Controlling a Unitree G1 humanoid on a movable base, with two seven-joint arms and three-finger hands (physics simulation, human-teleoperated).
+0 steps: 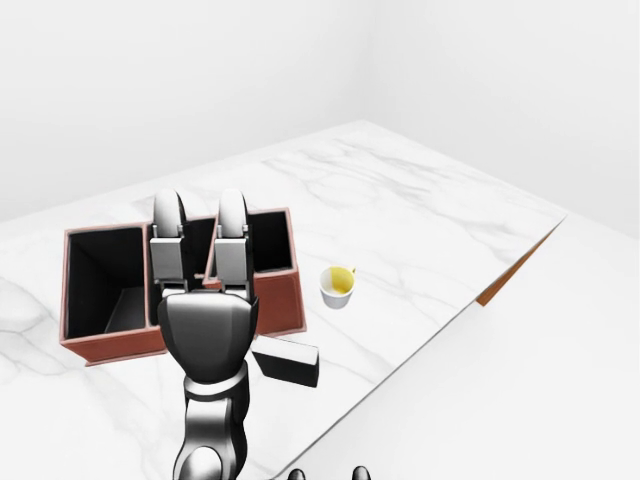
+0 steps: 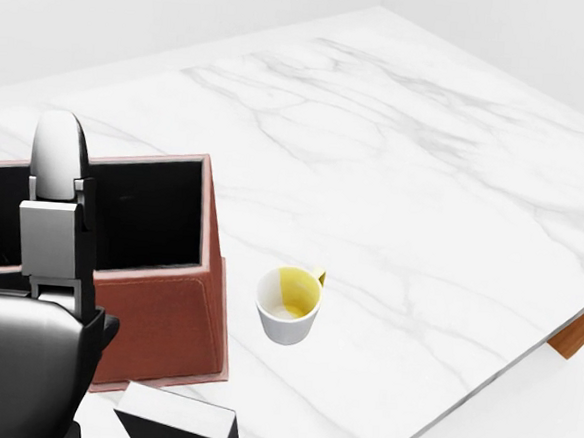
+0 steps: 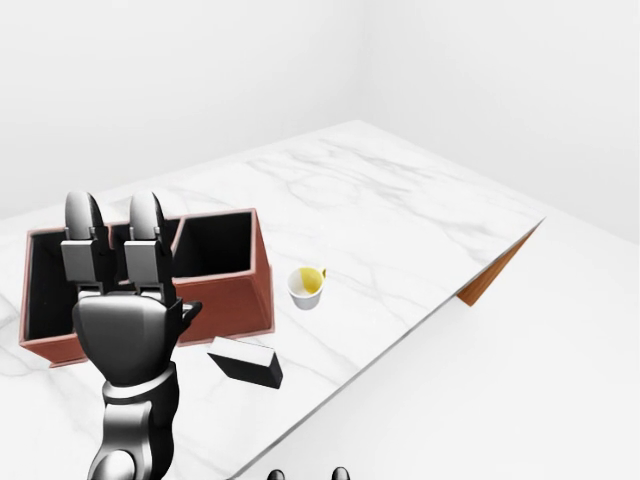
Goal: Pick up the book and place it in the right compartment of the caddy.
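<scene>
Book point(image 3: 246, 361) stands upright on the desk point(image 1: 420, 215), just right of and below your left hand point(image 1: 207, 335), untouched. Caddy point(image 3: 262, 290) stands beyond the fingers point(image 1: 231, 228), right compartment open. Your fingers are extended and released, holding nothing. Mug point(image 2: 288, 305) sits right of them.
</scene>
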